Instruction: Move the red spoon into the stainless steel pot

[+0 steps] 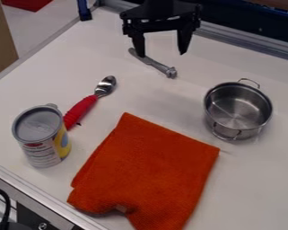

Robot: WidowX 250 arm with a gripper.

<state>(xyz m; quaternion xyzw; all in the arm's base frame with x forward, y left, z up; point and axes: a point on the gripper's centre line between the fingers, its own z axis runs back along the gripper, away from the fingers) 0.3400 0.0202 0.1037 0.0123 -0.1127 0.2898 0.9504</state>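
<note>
Spoon [82, 109]: red-handled (rather chunky), metal-bowled.

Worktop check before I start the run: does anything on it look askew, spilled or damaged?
Mildly, yes: the orange cloth has a rumpled, notched near edge with a small pale patch. A tiny dark bit, unidentifiable, sits by the spoon's red handle. I see no spill or damage.

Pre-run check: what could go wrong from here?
Red-handled metal spoon: handle end lies close by the cylindrical white-and-yellow can, so grasping there might knock the can.

Round stainless steel pot: looks narrower than the spoon is long, so the spoon could tip out.

Black two-finger gripper: open near a grey metal tool; lowering here may hit it.
</note>
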